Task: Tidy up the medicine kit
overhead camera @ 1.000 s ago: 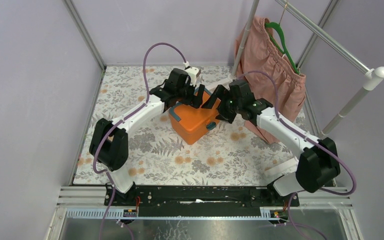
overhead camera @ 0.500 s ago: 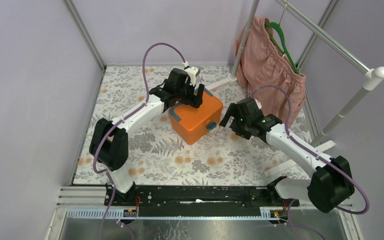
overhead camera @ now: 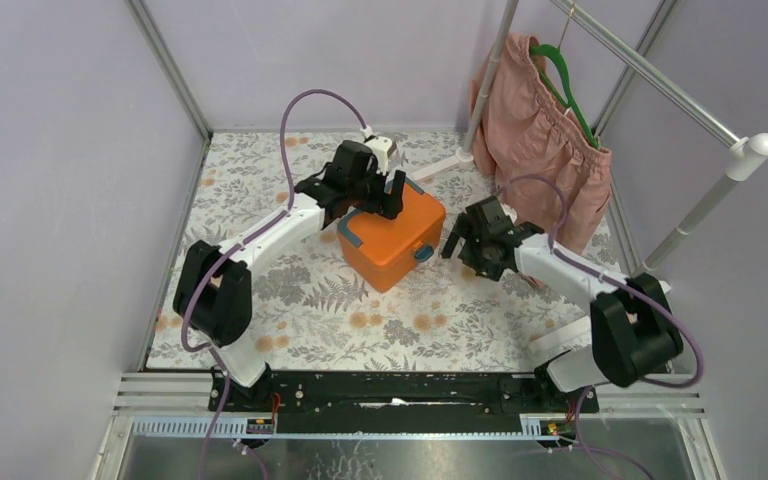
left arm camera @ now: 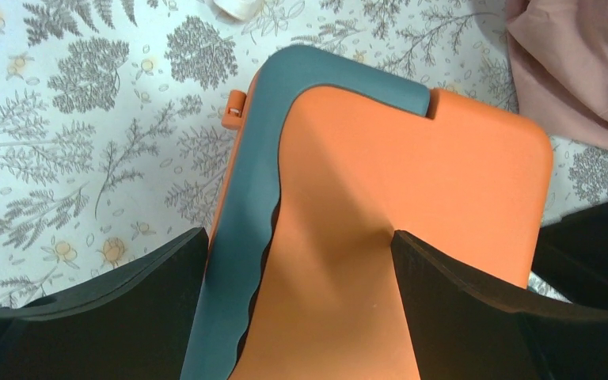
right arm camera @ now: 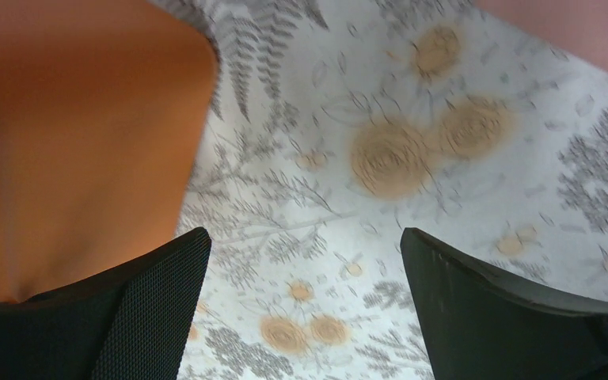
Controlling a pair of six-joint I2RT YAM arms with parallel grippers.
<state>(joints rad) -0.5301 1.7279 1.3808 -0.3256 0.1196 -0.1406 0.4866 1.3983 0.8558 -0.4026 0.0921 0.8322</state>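
orange rectangular plastic medicine kit (overhead camera: 392,240) shut, in counter (overhead camera: 310,290) middle; left pincer (left arm camera: 301,245) open over lid, right pincer (right arm camera: 305,245) open just beside

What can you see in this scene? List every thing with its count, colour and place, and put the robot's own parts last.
medicine kit: one, orange with teal trim, lid shut, middle of the table
tablecloth: one, white with grey and orange floral print, covering the table
garment: one, pink, hanging at the far right
hanger: one, green, on the rail, carrying the garment
rail: one, silver, far right
arms: two, white with black joints, based at the near edge
left tool: one, black, open, above the kit's lid
right tool: one, black, open, over the tablecloth just right of the kit
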